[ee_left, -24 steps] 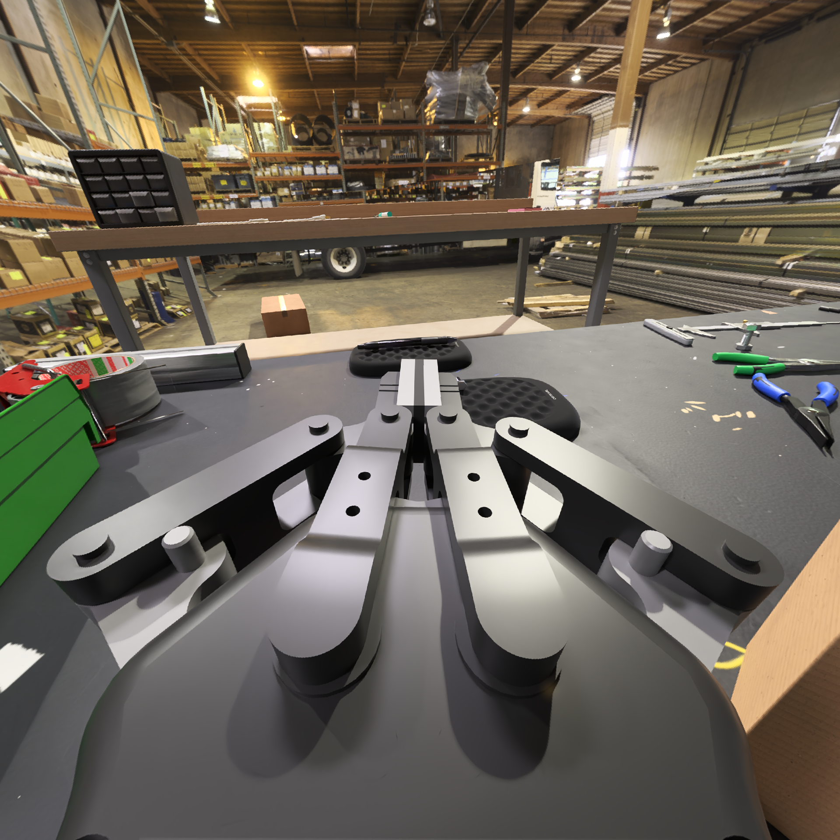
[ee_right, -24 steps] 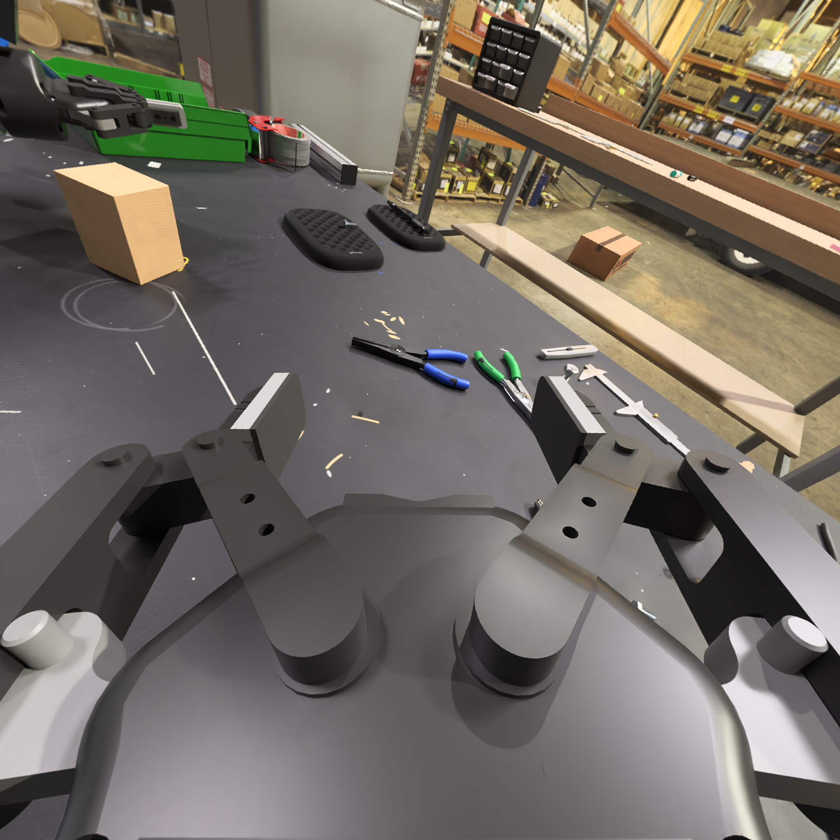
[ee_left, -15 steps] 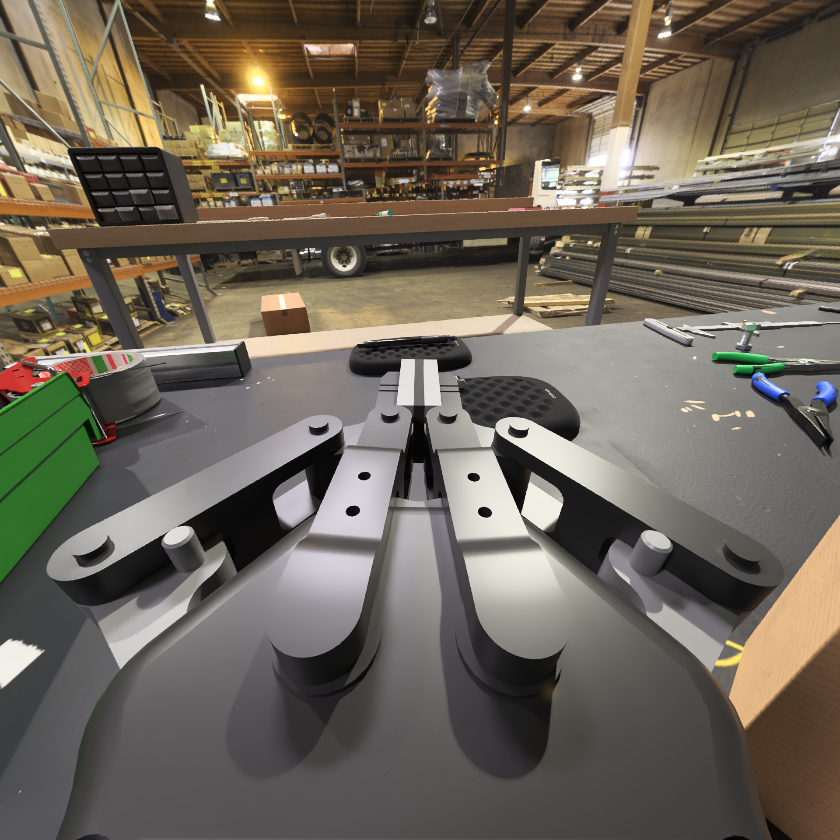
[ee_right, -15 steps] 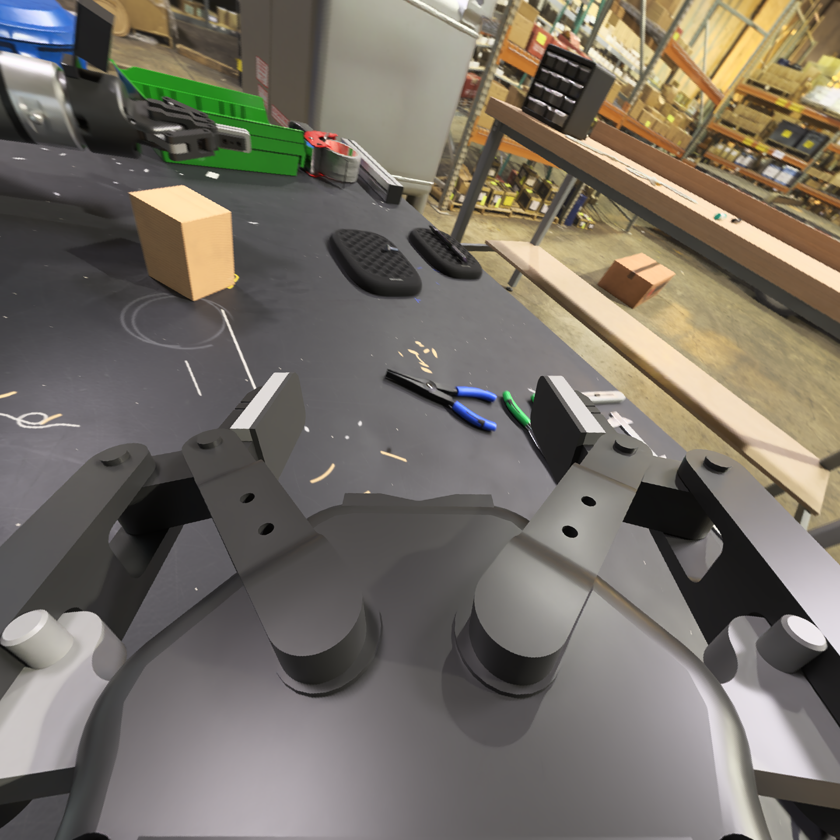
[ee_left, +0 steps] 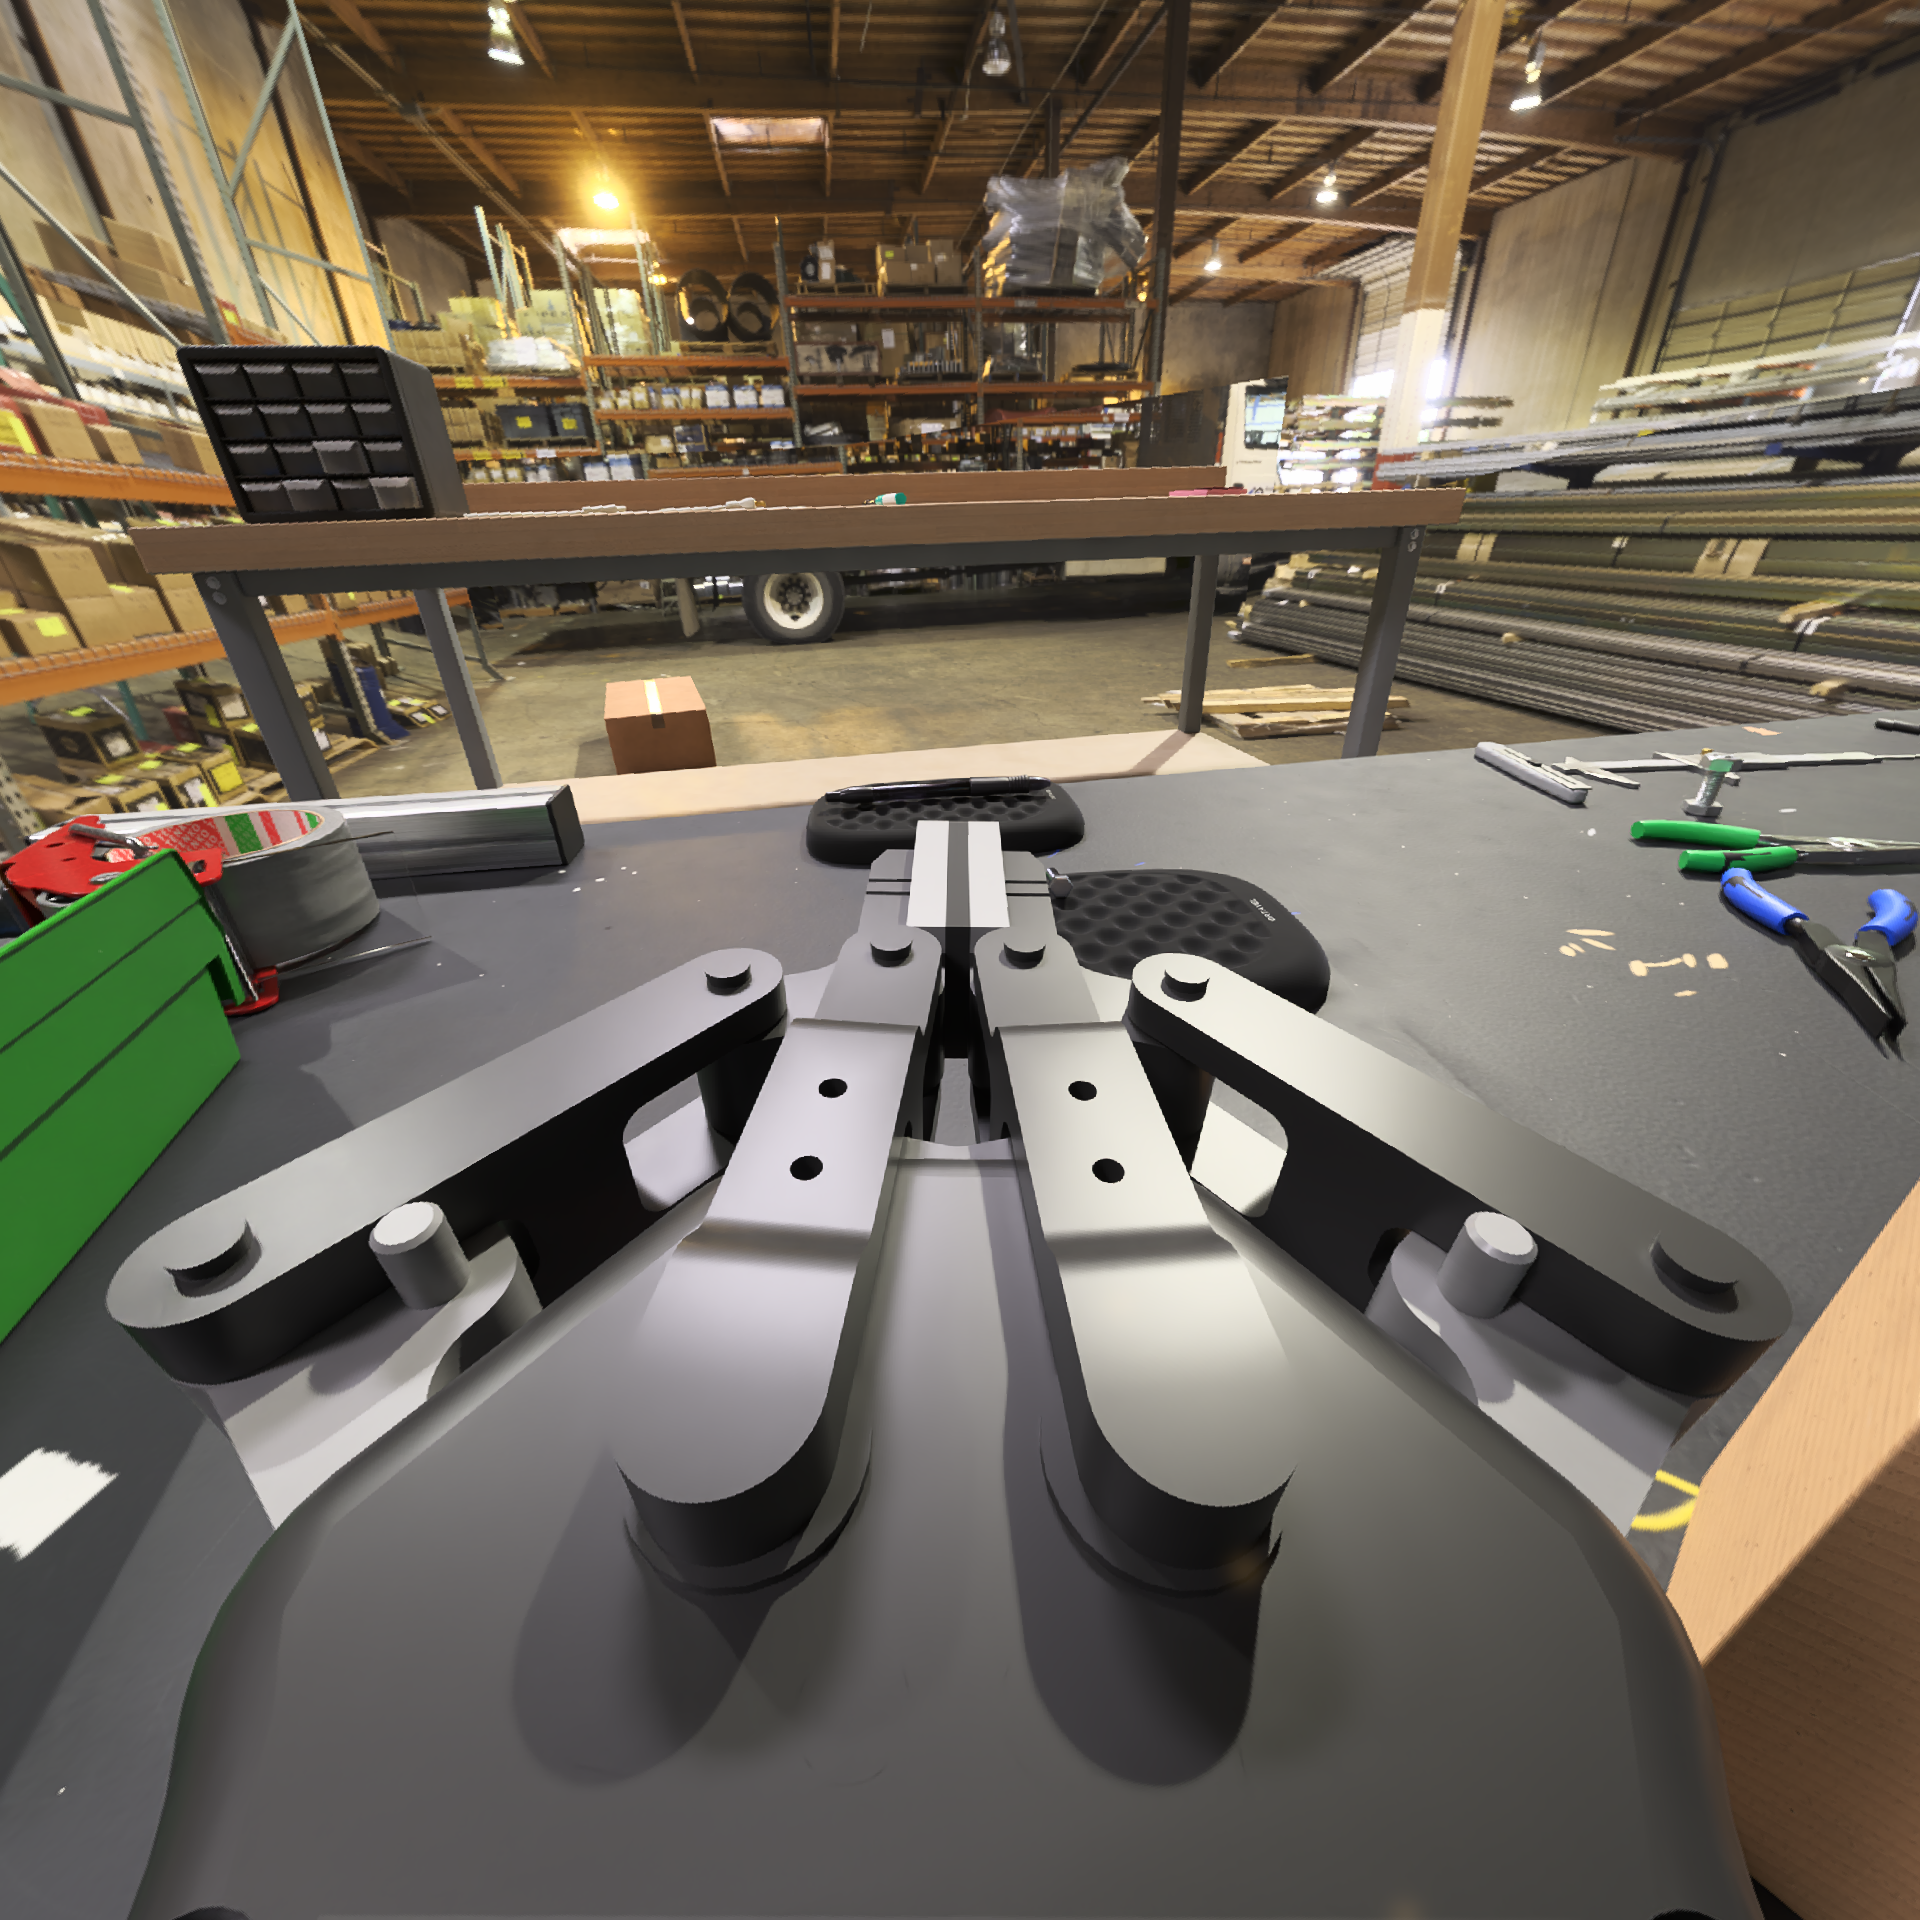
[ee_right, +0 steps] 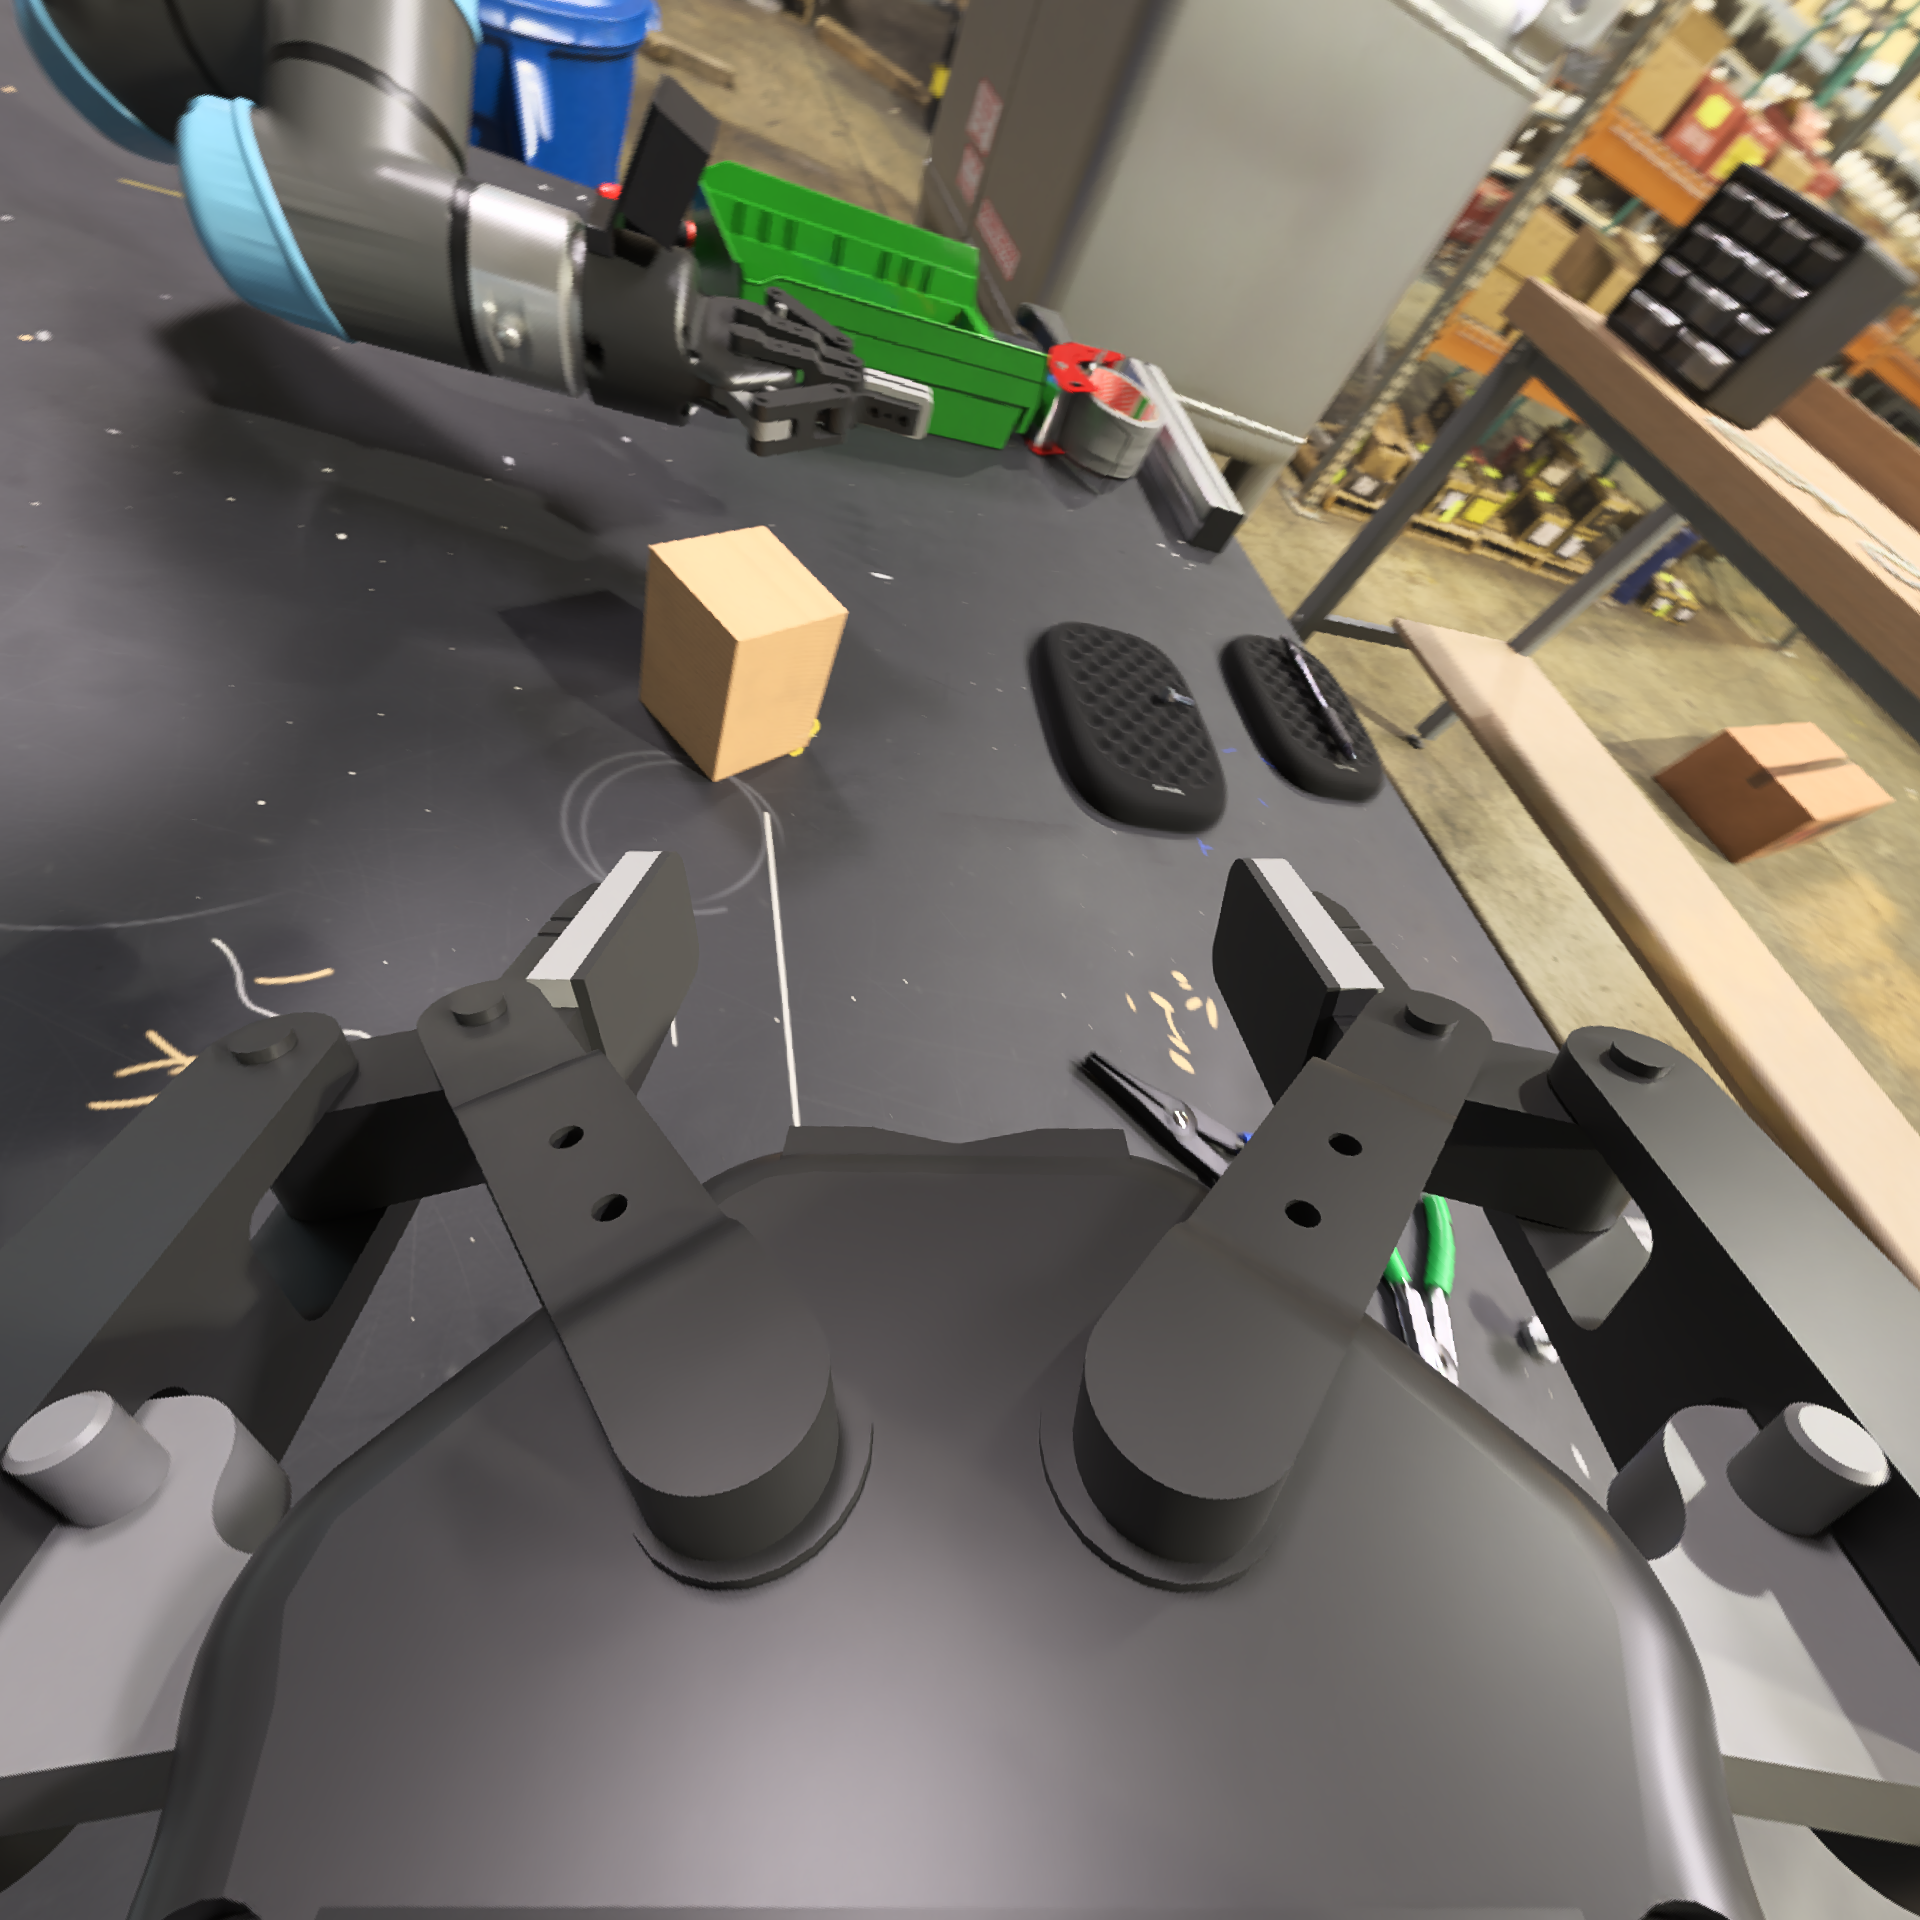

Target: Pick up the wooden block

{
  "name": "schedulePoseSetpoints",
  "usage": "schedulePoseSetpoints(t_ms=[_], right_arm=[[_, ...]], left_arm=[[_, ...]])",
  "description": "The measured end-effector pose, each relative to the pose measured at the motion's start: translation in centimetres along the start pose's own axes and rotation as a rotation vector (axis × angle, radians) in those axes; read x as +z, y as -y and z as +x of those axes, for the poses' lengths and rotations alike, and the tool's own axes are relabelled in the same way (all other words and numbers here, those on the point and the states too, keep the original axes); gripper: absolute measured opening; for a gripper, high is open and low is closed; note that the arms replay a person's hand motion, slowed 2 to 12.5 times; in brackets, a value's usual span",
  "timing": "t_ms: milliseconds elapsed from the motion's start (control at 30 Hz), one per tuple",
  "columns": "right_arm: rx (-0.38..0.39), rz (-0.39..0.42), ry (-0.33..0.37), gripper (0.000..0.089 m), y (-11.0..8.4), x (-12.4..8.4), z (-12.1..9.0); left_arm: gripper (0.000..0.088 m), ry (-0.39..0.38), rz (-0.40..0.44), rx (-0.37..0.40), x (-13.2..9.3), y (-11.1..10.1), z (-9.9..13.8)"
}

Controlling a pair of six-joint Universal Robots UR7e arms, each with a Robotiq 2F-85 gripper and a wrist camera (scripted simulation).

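Observation:
The wooden block (ee_right: pixel 738 649) is a tan upright box standing on the dark table, ahead of my right gripper and a little left of its centre line. My right gripper (ee_right: pixel 956 935) is open and empty, well short of the block. The block's corner also shows at the lower right of the left wrist view (ee_left: pixel 1829 1538). My left gripper (ee_left: pixel 956 873) is shut and empty, hovering low over the table with the block off to its right. It also shows in the right wrist view (ee_right: pixel 883 405), beyond the block.
Two black dimpled pads (ee_right: pixel 1132 717) (ee_right: pixel 1299 717) lie right of the block, one with a pen on it. A green bin (ee_right: pixel 883 312) and a tape dispenser (ee_right: pixel 1101 416) stand at the far edge. Blue pliers (ee_left: pixel 1829 935) and green pliers (ee_left: pixel 1745 842) lie on the table.
My right gripper has swung left and moved toward the block, which now sits nearer and more central in its view. The left gripper has barely moved.

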State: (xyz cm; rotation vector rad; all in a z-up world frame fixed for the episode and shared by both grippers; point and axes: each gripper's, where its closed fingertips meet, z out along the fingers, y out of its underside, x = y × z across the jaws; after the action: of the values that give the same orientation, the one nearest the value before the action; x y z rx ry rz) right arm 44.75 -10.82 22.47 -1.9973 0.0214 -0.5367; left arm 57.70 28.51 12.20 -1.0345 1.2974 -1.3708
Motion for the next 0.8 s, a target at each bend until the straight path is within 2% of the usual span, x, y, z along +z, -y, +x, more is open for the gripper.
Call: schedulePoseSetpoints(t_ms=[167,367,567,800], right_arm=[[-0.049,-0.038,0.129,0.0854,2.6,4.0,-1.7],[-0.127,-0.139,0.267,0.0854,4.4,9.1,-3.8],[-0.224,-0.281,0.351,0.0854,4.8,14.0,-4.8],[-0.291,-0.423,0.458,0.0854,4.7,19.3,-6.3]], left_arm=[[0.0,0.002,0.001,-0.005,0.0,0.0,-0.2],[0.0,0.0,0.004,-0.018,0.0,0.0,-0.4],[0.0,0.002,0.007,-0.035,0.0,0.0,-0.7],[0.0,0.005,0.015,-0.06,-0.1,0.1,-1.1]])
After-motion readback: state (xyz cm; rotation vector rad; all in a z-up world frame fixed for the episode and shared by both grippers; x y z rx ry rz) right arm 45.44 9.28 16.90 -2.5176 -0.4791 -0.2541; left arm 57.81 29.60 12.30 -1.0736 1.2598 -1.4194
